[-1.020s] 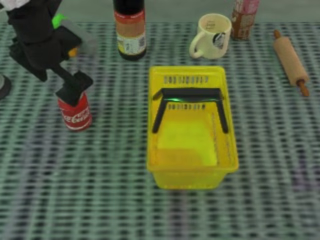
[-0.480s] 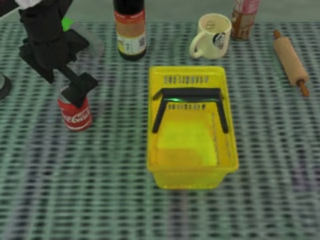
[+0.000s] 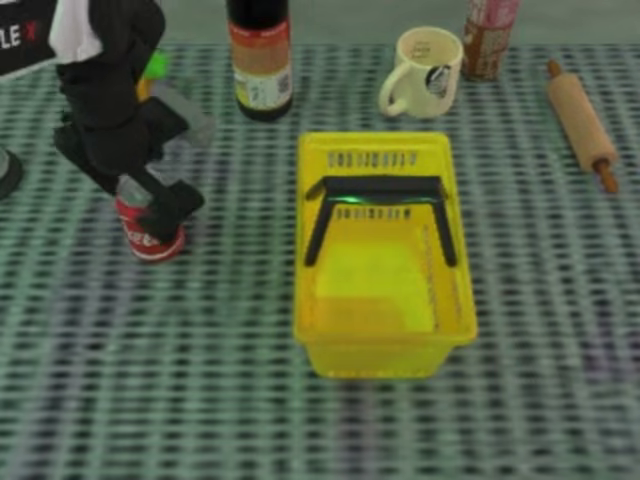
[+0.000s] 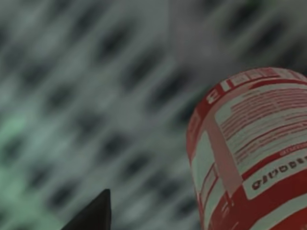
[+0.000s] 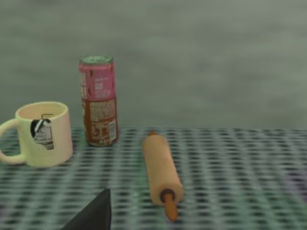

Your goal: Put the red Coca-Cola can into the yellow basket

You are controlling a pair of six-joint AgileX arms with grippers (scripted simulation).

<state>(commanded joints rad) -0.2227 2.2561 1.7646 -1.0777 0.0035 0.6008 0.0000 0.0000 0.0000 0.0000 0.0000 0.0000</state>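
The red Coca-Cola can [image 3: 150, 240] stands upright on the mesh-patterned table, left of the yellow basket [image 3: 375, 145]. My left gripper [image 3: 160, 205] is down over the can's top and hides most of it from above. Its fingers are open, and in the left wrist view the can [image 4: 249, 153] fills the near side while one dark fingertip [image 4: 98, 213] stands well apart from it. The basket's black handles lie folded inside it. My right arm is out of the top view; one of its fingertips [image 5: 98, 211] shows in the right wrist view with nothing held.
Along the back edge stand a dark bottle [image 3: 260, 55], a cream mug [image 3: 425, 70] and a pink-and-brown can [image 3: 488, 35]. A wooden rolling pin [image 3: 580, 120] lies at the back right. A dark round object [image 3: 5, 170] sits at the left edge.
My left gripper has come down and slightly right over the Coca-Cola can, covering more of it. The can and basket have not moved.
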